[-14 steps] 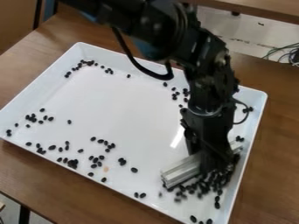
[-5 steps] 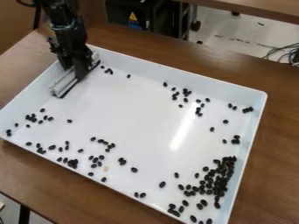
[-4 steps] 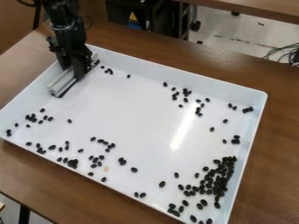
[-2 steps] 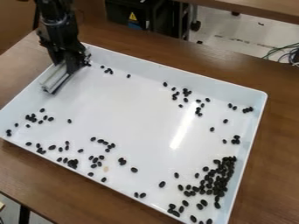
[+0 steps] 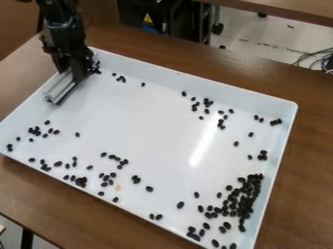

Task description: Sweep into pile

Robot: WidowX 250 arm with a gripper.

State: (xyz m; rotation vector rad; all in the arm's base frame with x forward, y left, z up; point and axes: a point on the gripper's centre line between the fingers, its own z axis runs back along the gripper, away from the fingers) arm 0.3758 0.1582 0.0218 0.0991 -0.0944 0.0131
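Camera view: has the pincer closed on a pale metal bar in the far left of the tray, presumably to borrow a long, straight edge for sweeping. Lies slantwise beside the left wall, perhaps to get behind stray black beans. Shows the densest pile by the right wall, towards the near corner, a likely gathering place. Leaves many beans scattered, still to be swept in.
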